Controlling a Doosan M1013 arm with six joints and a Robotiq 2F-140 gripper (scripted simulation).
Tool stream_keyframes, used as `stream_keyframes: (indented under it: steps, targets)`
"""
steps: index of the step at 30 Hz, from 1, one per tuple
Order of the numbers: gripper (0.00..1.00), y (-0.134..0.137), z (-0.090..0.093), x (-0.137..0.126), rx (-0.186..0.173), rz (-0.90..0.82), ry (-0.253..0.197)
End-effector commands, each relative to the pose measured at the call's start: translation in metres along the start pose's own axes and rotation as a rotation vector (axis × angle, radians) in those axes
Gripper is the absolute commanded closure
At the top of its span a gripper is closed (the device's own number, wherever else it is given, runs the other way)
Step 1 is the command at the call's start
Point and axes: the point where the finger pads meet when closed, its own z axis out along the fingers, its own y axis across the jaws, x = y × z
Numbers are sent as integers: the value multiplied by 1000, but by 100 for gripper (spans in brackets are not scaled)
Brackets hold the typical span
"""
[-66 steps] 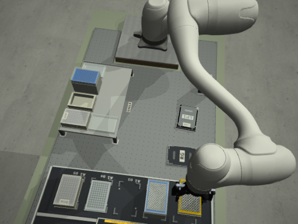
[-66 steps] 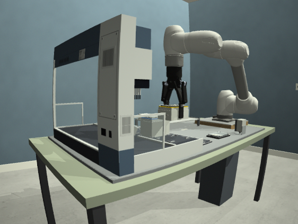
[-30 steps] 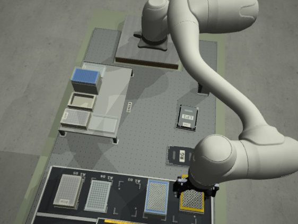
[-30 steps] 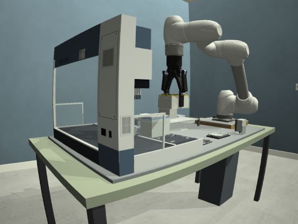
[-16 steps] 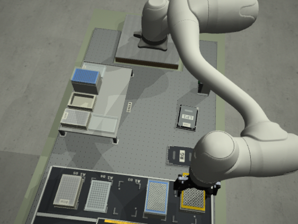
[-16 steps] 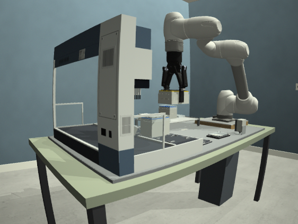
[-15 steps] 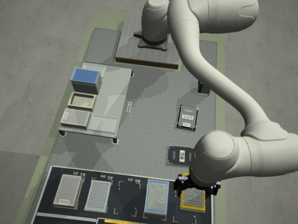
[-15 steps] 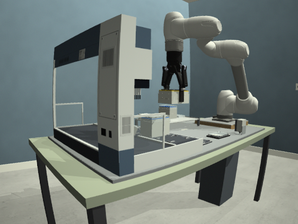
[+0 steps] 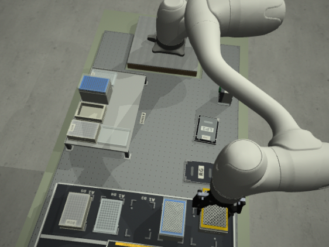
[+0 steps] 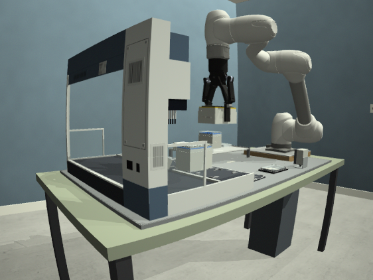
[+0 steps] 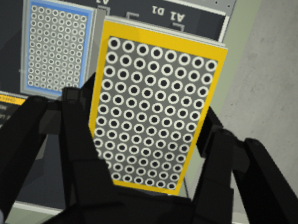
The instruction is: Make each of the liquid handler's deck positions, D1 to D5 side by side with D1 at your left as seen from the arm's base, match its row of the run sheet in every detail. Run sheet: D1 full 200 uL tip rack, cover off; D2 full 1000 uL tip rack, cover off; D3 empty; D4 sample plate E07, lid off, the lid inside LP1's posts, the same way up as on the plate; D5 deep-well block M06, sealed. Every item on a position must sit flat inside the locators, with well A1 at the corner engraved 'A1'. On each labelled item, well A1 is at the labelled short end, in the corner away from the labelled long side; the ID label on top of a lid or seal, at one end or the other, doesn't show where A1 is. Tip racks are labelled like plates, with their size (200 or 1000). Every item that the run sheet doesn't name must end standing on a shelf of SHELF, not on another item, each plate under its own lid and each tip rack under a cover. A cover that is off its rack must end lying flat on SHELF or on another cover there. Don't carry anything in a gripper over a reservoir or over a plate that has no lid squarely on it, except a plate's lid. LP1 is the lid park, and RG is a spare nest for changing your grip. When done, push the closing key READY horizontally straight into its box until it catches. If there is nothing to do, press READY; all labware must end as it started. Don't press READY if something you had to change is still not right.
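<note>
My gripper [image 9: 217, 208] [image 10: 217, 112] [image 11: 146, 97] is shut on the long sides of the yellow-topped tip rack [image 9: 214, 219] [image 10: 212, 116] [image 11: 155, 95]. It holds the rack, uncovered and full of tips, high above deck position D1 [image 11: 161, 12] at the deck's right end in the top view. The blue-topped tip rack [image 9: 173, 216] [image 10: 192, 157] [image 11: 55, 47] stands uncovered in D2. D3 [image 9: 142, 211] holds nothing. A clear plate [image 9: 108, 216] lies in D4. A pale deep-well block [image 9: 74, 209] sits in D5.
SHELF [image 9: 126, 96] carries a blue-topped rack [image 9: 95, 85], an open tray [image 9: 90, 112], a plate [image 9: 83, 130] and clear covers [image 9: 114, 136]. LP1 [image 9: 206, 129], RG [image 9: 200, 171] and the READY box [image 9: 225, 97] [image 10: 301, 157] stand on the table. The handler's gantry [image 10: 146, 99] rises beside the gripper.
</note>
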Motion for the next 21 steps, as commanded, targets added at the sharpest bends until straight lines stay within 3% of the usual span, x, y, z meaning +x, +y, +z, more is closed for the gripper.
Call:
stream_keyframes:
  steps: [1, 21]
  targets:
    - [90, 0, -6, 0, -1, 0, -2]
    - [90, 0, -30, 0, -1, 0, -2]
